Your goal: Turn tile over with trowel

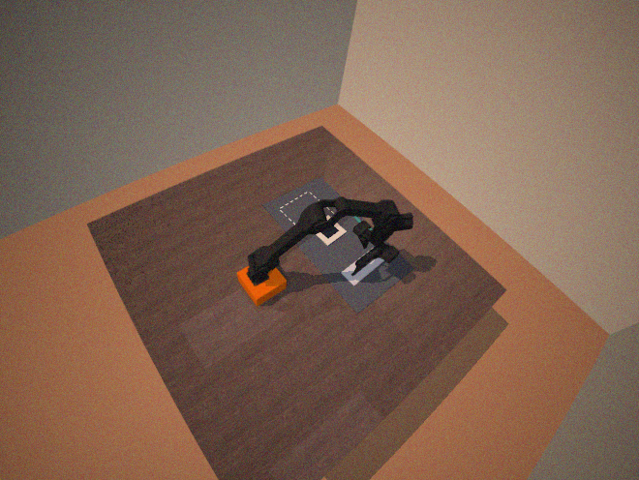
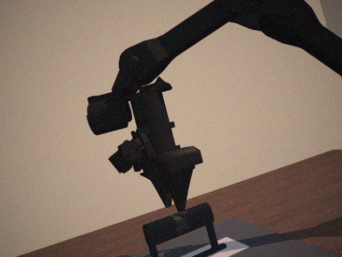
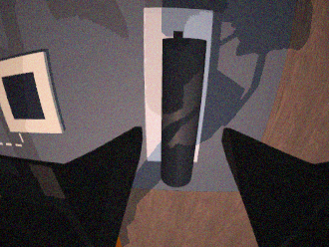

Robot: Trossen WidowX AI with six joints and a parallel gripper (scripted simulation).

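Note:
The trowel has a pale flat blade (image 1: 355, 280) (image 2: 234, 247) (image 3: 153, 75) lying on the grey-blue mat (image 1: 358, 302) (image 3: 100, 107). Its thick dark handle (image 2: 190, 220) (image 3: 174, 65) stands raised on posts above the blade. My gripper (image 2: 174, 209) (image 3: 181, 132) is open and empty, its fingertips apart on either side of the handle and just above it. The cream tile with a dark square (image 1: 328, 240) (image 3: 48, 95) lies flat on the mat, dark square up, beside the dashed outline (image 1: 309, 192) (image 3: 10, 144). The arm hides part of the tile and outline in the top view.
The orange base block (image 1: 260, 291) carries the arm (image 1: 294, 237) (image 2: 193, 36), which reaches over the mat. The brown table (image 1: 217, 232) surrounds the mat. Its right edge lies beyond the gripper. A thin teal piece (image 1: 357, 220) shows beside the wrist, partly hidden.

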